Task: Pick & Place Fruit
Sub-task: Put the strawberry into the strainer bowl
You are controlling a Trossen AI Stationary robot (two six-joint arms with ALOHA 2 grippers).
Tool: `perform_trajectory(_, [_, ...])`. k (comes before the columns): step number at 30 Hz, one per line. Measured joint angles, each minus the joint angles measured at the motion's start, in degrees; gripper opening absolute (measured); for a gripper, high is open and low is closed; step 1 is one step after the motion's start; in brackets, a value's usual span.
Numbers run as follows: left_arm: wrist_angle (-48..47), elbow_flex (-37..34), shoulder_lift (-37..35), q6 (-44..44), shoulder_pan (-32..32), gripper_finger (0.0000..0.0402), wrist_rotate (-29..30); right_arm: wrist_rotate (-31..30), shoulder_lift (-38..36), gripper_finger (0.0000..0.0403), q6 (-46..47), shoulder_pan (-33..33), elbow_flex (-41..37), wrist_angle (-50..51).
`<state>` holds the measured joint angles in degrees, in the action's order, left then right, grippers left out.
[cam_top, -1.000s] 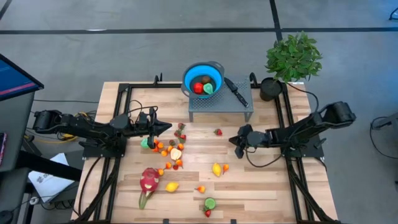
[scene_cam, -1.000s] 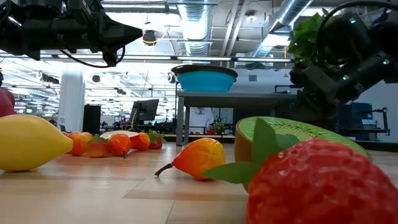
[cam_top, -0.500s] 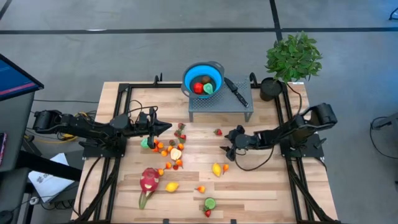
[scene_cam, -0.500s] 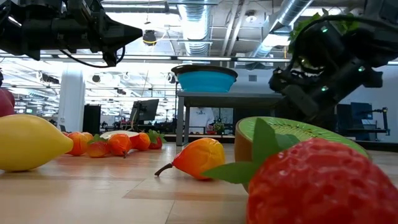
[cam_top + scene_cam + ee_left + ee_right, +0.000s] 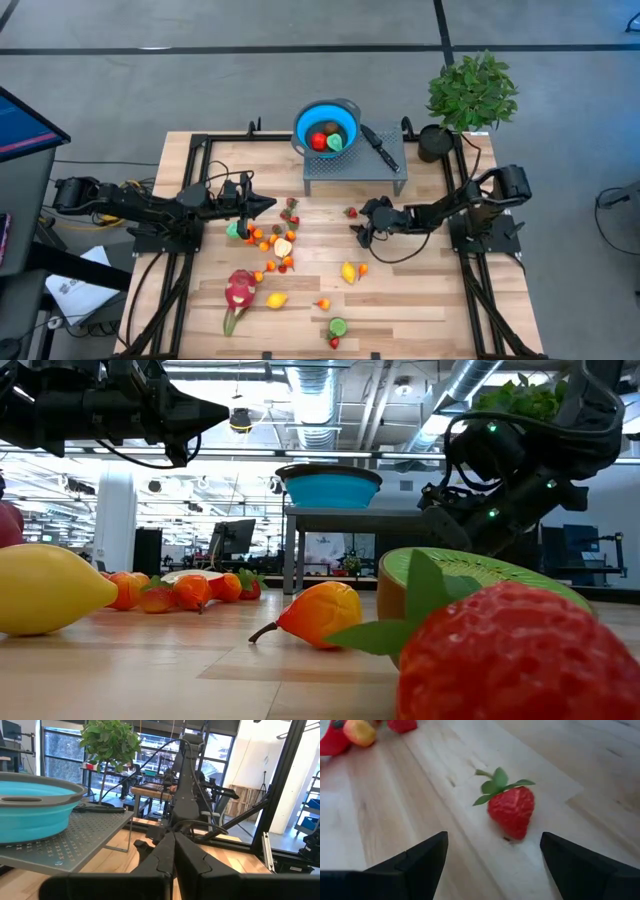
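Small toy fruits lie scattered on the wooden table, with a cluster (image 5: 272, 243) left of centre. Nearer the front are a pink dragon fruit (image 5: 240, 290), two lemons (image 5: 348, 271) and a kiwi half (image 5: 338, 326). One red strawberry (image 5: 351, 212) (image 5: 511, 809) lies on its side on the wood. My right gripper (image 5: 358, 230) (image 5: 492, 865) hangs open just short of it, one finger to each side, touching nothing. My left gripper (image 5: 270, 204) (image 5: 173, 847) is shut and empty above the cluster's far edge.
A blue bowl (image 5: 327, 127) holding a few fruits stands on a grey perforated stand (image 5: 355, 168) at the table's far side, with a black-handled knife (image 5: 380, 147) beside it. A potted plant (image 5: 470, 93) stands at the far right corner. Black frame rails (image 5: 462, 190) run along both table sides.
My right gripper has moved toward the table's left, closing in on the lone strawberry, and its fingers have opened wide. The fruits have stayed where they were.
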<state>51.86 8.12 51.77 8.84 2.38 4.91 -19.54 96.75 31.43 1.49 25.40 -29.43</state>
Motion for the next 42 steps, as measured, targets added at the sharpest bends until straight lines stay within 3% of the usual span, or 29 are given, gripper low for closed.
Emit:
perform_trajectory(14, [0.0,0.0,0.0,0.0,0.0,0.0001,0.0,-0.5,0.2,0.0291,-6.4,-1.4,6.3,9.0])
perform_trajectory(42, [0.0,0.0,0.0,0.0,0.0,0.0001,0.0,0.0,0.1,0.0291,-6.6,-2.6,6.3,7.9])
